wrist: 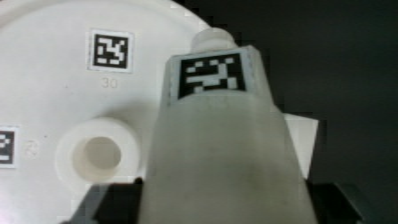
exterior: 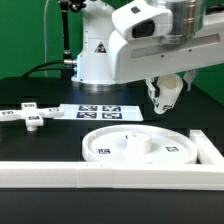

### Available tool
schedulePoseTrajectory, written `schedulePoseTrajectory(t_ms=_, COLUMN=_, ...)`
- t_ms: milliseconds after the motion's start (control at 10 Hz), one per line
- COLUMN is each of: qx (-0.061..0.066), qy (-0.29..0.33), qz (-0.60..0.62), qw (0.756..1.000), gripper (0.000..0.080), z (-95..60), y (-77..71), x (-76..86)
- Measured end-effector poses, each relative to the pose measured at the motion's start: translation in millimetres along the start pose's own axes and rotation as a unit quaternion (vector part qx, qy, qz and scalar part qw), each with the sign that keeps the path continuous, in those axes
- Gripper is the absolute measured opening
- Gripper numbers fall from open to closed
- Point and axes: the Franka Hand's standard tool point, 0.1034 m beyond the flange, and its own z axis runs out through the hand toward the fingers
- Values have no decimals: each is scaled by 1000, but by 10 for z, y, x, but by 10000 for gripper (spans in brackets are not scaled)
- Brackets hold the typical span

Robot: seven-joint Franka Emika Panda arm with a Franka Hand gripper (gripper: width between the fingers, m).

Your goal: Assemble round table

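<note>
Your two-finger gripper (exterior: 165,96) is clamped on the short white plastic cylindrical leg (wrist: 217,130), w/ dark fingers (wrist: 107,208) on either side of it. The leg's up off the black table (exterior: 40,140), near the far rim of the large white rimmed round disc (exterior: 135,146), which lies flat. The flat white cross-shaped base (exterior: 28,116) sits well apart on the ext view's left, w/ the marker board (exterior: 98,110) btw it and the gripper. A long white rail (exterior: 60,172) runs along the front.

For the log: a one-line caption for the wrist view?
Tagged leg gripped in the jaws, the round disc and its centre socket beyond.
</note>
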Motion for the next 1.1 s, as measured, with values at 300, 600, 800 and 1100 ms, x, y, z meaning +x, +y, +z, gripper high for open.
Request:
schedulePoseTrajectory(t_ms=300, qx=-27, qy=108, qz=-29, qw=993, gripper=409, z=-139, y=120, x=155)
schedulePoseTrajectory(t_ms=600, qx=-56, qy=212, qz=-45, qw=975, gripper=410, z=-259, y=263, x=307)
schedulePoseTrajectory(t_ms=800, qx=-70, qy=244, qz=-50, qw=966, gripper=410, z=-205, y=320, x=275)
schedulePoseTrajectory(t_ms=1100, qx=-86, qy=254, qz=-74, qw=960, gripper=410, z=-166, y=455, x=222)
